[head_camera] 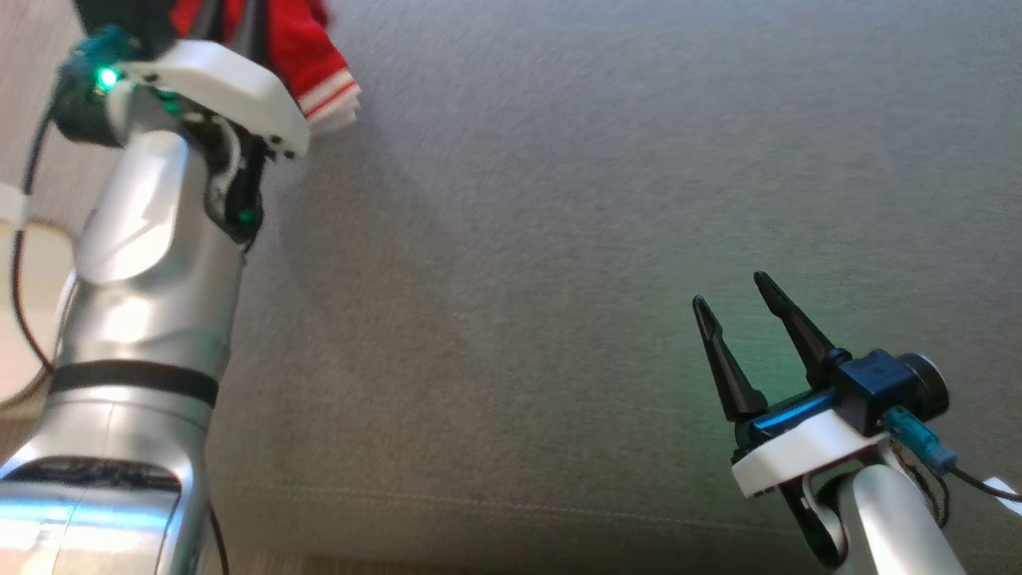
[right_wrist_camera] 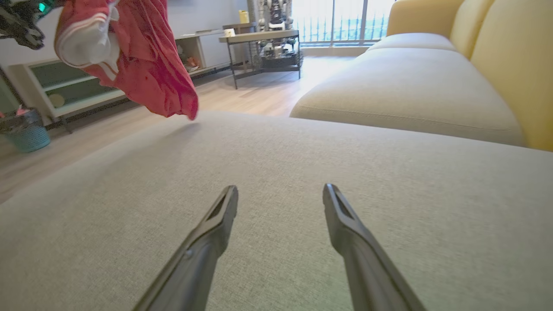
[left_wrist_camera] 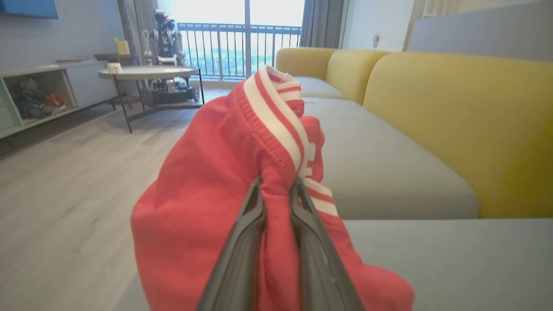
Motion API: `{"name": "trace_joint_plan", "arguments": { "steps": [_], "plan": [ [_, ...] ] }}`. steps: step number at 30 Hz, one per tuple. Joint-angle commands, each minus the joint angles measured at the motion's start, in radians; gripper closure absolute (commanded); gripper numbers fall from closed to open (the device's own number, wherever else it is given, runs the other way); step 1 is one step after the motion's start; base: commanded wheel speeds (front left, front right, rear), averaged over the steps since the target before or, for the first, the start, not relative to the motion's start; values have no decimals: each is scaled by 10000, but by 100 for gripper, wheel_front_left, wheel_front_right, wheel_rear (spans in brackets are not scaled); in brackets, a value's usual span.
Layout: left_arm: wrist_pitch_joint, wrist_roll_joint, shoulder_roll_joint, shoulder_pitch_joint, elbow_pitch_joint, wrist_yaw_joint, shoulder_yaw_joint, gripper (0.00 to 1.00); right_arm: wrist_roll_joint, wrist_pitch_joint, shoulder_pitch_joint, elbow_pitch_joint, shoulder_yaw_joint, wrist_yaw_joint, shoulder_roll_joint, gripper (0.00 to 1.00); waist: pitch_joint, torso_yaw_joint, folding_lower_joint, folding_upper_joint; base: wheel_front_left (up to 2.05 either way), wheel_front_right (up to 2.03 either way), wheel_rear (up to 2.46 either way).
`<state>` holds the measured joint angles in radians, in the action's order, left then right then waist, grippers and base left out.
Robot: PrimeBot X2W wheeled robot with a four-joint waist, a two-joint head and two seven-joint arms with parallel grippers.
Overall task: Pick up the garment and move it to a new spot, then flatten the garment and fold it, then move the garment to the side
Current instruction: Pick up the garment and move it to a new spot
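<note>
The red garment with red-and-white striped ribbing is bunched between the fingers of my left gripper, which is shut on it. In the head view the garment hangs at the top left, partly hidden behind my left wrist. The right wrist view has the garment dangling in the air at the upper left, above the grey sofa cushion. My right gripper stands open over the cushion at the lower right, its fingers apart with nothing between them.
The grey cushion spreads wide between both arms, its front seam along the bottom. Yellow backrests run along the sofa. Wooden floor, a round side table, a low shelf unit and a teal basket lie beyond.
</note>
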<state>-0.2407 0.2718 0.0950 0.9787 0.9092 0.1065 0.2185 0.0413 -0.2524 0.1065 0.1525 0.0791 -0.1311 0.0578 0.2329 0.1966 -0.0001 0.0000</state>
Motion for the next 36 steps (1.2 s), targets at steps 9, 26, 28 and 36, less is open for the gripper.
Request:
{"name": "trace_joint_plan", "arguments": {
  "steps": [9, 26, 28, 36],
  "plan": [
    [1729, 1674, 312, -1131, -3604, 197, -296, 100, 640, -93, -230, -450, 555, 4, -74, 0, -1520, -2079, 1, 0, 0, 0, 0],
    [3322, 671, 213, -4184, -6907, -501, 1892, 100, 946, -93, 26, -1295, 657, 4, -75, 0, -309, -5115, 1, 0, 0, 0, 0],
    [2980, 432, 131, -4379, -6461, -612, 2136, 100, 990, -93, 85, -1255, 673, 4, -75, 0, -49, -5278, 1, 0, 0, 0, 0],
    [1762, 129, -153, -4419, -4382, -631, 2738, 100, 1225, -93, 271, -1225, 797, 4, -75, 0, 528, -5492, 1, 0, 0, 0, 0]
  ]
}}
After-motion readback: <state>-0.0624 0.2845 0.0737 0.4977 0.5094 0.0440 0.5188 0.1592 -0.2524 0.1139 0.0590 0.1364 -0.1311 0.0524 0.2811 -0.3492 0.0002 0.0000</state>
